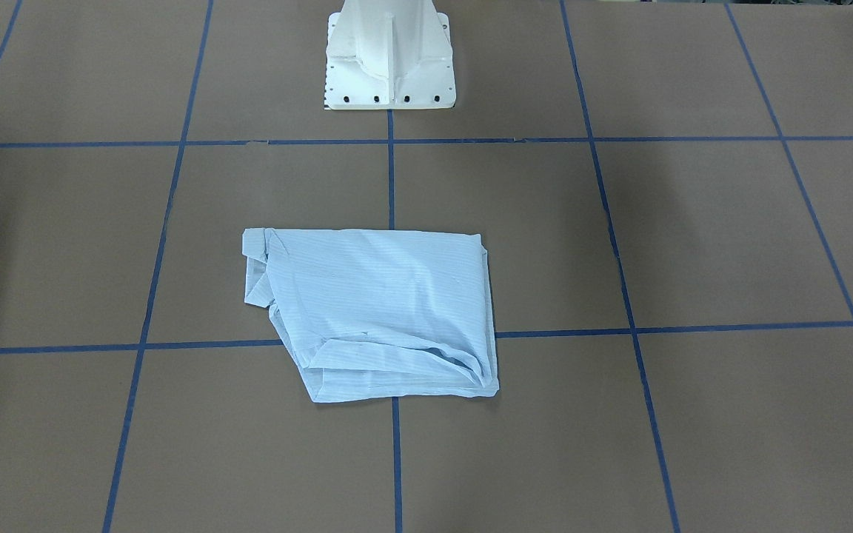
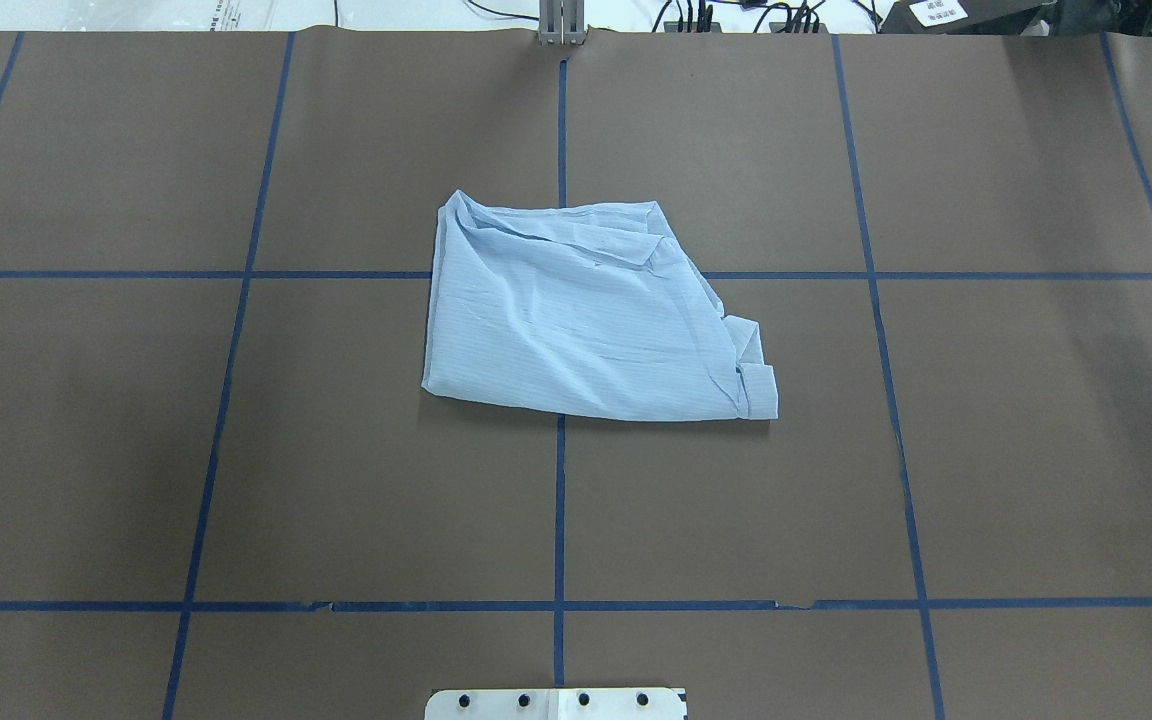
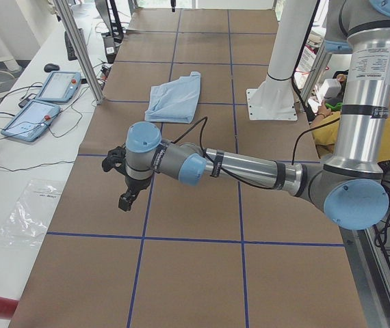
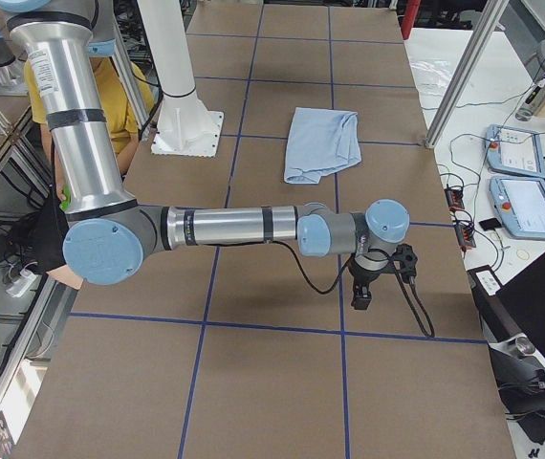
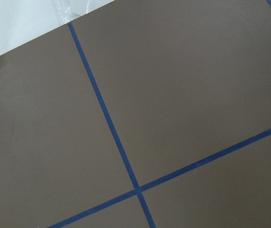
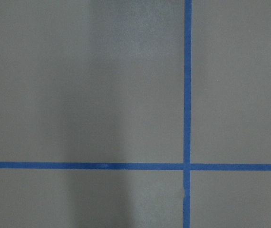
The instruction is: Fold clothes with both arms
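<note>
Grippers, two, black, cabled. Left gripper (image 3: 125, 201) hangs over bare paper towards the worktop's left end. Right gripper (image 4: 360, 298) hangs likewise towards the right end. Whether either is open or closed cannot be told, as only the side views show them. Neither holds anything visible, and both wrist cameras see brown paper and blue tape, the left one also a white surface, clear plastic and a bit of something red.

Shirt (image 2: 576, 320), one, pale blue, faintly striped. It lies about the middle of the worktop (image 2: 986, 450), out in front of the white pedestal (image 1: 389, 59), across a crossing of tape lines and well apart from both grippers. It is folded into a compact, roughly four-sided packet. One side runs slanted, and a small flap (cuff or collar, cannot tell which) sticks out at the corner nearest the robot's right.

Step in hand, as judged: folding is at or near its end, with both arms standing clear.

Next move, if any: both grippers travel in to the middle, pinch the thin layers at the slanted side and square it off. Lifting the layers below would undo the folds.
</note>
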Tool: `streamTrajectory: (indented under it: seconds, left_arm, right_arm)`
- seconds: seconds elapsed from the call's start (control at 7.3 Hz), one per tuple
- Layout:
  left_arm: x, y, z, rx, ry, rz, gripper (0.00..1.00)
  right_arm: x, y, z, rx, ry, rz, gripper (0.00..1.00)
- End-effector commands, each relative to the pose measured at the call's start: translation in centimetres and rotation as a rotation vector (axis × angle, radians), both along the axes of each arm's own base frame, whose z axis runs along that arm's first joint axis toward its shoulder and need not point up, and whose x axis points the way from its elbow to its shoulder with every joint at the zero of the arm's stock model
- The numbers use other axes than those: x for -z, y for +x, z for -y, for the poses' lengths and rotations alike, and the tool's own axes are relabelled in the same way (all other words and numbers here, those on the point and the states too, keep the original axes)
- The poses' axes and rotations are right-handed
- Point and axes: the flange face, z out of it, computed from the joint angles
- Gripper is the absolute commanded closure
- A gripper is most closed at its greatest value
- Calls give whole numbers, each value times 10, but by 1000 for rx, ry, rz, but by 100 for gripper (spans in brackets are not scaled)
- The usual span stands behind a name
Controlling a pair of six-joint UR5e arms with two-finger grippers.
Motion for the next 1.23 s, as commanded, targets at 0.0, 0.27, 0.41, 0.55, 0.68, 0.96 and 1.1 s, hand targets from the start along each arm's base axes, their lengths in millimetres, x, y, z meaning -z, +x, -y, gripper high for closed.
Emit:
streamTrajectory:
  seconds: [0.0,0.27,0.41,0.55,0.68,0.96,1.1]
  left_arm:
    - [-11,0,-6,11,-39,-7,0]
    - [-32,0,0,11,-4,-8,0]
    - [-27,1,1,10,39,-9,0]
    - [-28,1,1,10,38,-10,0]
    - [-30,1,1,9,34,-11,0]
    - [-36,2,-2,11,21,-10,0]
    - [-38,2,-2,11,18,-10,0]
  right_arm:
    - [47,-25,-17,51,-22,-24,0]
    - [62,-22,-50,81,20,-53,0]
    - [59,-26,-44,86,10,-45,0]
    - [47,-29,-44,85,-18,-41,0]
    - [51,-32,-44,85,-20,11,0]
    - [56,-33,-44,82,-19,26,0]
    - [57,-33,-44,81,-16,23,0]
